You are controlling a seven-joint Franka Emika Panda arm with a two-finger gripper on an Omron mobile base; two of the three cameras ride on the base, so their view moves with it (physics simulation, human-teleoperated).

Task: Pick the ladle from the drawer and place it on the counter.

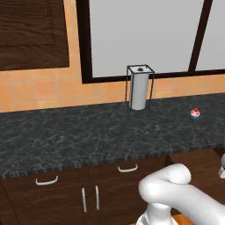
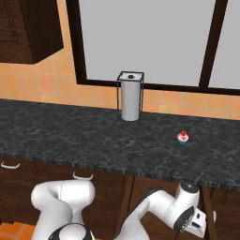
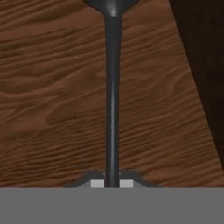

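The ladle is a dark, slim-handled utensil lying over the brown wooden floor of the drawer. Its handle runs straight up the hand view and its bowl is cut off at the top edge. My gripper is shut on the lower end of the handle, with a light fingertip pressed on either side. In the right base view the arm bends down below the front edge of the counter, and the hand sits low at the right. The counter is black stone with grey marbling.
A paper towel roll in a wire holder stands at the back of the counter. A small cupcake sits to its right. A dark drawer wall rises beside the ladle. Closed cabinet doors with silver handles lie below the counter.
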